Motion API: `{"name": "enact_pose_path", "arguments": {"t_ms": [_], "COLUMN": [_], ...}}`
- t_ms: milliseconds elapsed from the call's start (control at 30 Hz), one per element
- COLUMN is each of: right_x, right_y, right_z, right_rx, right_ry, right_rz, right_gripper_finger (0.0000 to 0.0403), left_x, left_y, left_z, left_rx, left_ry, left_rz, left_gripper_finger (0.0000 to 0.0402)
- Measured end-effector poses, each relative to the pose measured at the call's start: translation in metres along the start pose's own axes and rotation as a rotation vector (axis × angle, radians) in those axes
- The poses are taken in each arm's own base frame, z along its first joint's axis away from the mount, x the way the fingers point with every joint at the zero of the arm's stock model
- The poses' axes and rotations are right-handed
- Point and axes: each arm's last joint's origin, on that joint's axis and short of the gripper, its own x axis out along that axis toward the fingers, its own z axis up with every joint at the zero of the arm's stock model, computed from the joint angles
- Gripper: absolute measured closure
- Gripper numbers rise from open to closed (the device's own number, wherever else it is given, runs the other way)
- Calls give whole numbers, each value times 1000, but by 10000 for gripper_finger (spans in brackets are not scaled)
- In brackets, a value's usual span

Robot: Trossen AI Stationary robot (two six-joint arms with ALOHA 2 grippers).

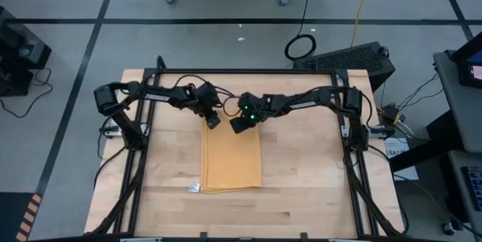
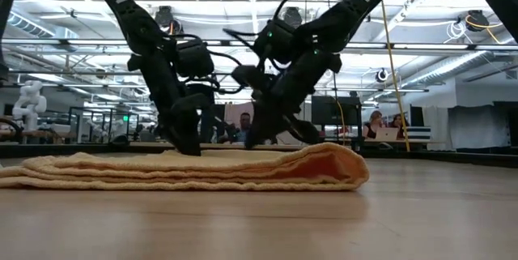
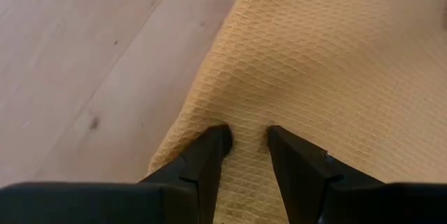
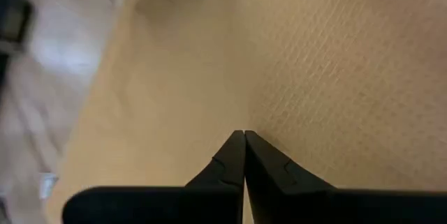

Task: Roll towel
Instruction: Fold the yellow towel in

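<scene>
Lying folded flat mid-table, the towel [image 1: 231, 160] is a mustard-yellow waffle-weave rectangle, long axis running away from the front edge of the wooden table [image 1: 316, 174]. Small white tag [image 1: 194, 188] sticks out at the near left corner. Low view shows several stacked layers with a rounded fold at the right end.

Left gripper [image 3: 247, 135] is down at the towel's far left corner — fingers [image 3: 209, 155] slightly apart, tips pressed onto the cloth near its edge, with fabric between them; can't tell whether it's actually pinched or just touched.

Right gripper [image 4: 244, 135] sits at the far edge too, nearer the middle-right — fingers closed tip to tip, point resting on or just above the fabric, nothing visibly caught between them.

Both arms reach in from the black frame's left and right sides, elbows out, grippers near each other over the towel's far end.

Beyond the table: open lab space, and people seated at desks [image 2: 387, 133] in the background.
</scene>
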Motion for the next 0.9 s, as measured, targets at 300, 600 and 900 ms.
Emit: {"name": "enact_pose_path", "arguments": {"t_ms": [300, 600, 900], "right_x": [15, -36, -81], "right_y": [-6, 10, 20], "right_z": [-5, 18, 15], "right_rx": [21, -32, -7], "right_ry": [46, -38, -44], "right_rz": [7, 112, 67], "right_gripper_finger": [403, 403, 403], "left_x": [-36, -39, -19], "left_y": [-6, -19, -32], "left_z": [15, 23, 27], "left_rx": [-10, 15, 73], "left_ry": [-117, -199, -244], "left_rz": [-15, -192, -211], "left_gripper_finger": [272, 272, 272]}}
